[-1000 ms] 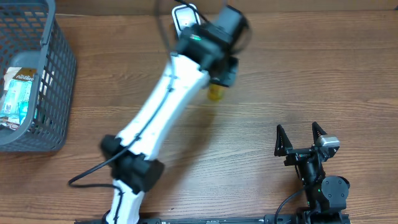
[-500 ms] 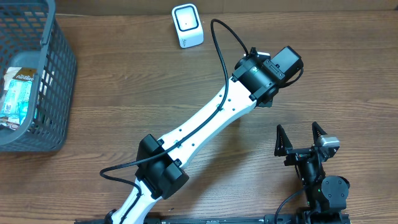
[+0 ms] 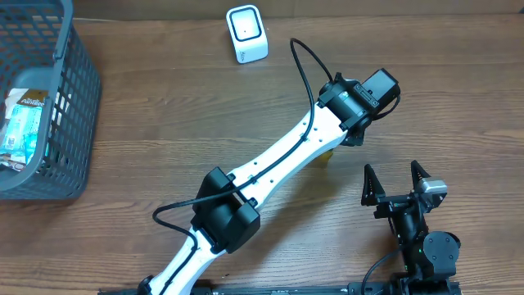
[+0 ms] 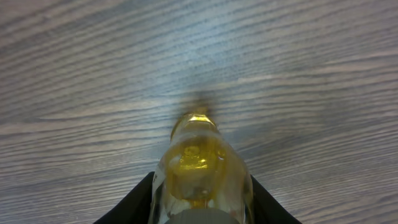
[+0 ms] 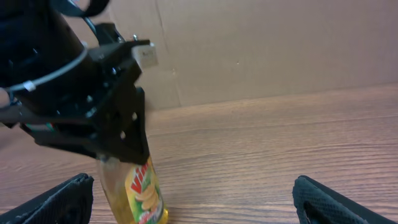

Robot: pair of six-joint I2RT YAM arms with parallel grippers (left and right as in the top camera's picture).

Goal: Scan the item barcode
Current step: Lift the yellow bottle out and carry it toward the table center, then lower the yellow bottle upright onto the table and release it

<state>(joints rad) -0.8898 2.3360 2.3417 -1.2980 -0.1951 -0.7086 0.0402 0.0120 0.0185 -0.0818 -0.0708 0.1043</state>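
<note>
A clear bottle of yellow liquid (image 5: 142,193) with a green and red label stands upright, its top in my left gripper (image 5: 118,127). That gripper is shut on the bottle (image 4: 199,155), with a black finger on each side. From overhead only a yellow sliver of the bottle (image 3: 326,156) shows under the left arm (image 3: 278,160). Whether its base touches the wood cannot be told. The white barcode scanner (image 3: 246,34) sits at the table's back edge, well away from the bottle. My right gripper (image 3: 396,182) stands open and empty at the front right, and the bottle sits just left of it.
A grey mesh basket (image 3: 78,106) holding packaged goods stands at the far left. A black cable (image 3: 299,61) loops up from the left wrist. A cardboard wall (image 5: 261,43) closes off the back of the table.
The left arm has swung away from the scanner toward the front right, carrying the bottle, and now holds it just left of the right gripper. The right arm has not moved.
</note>
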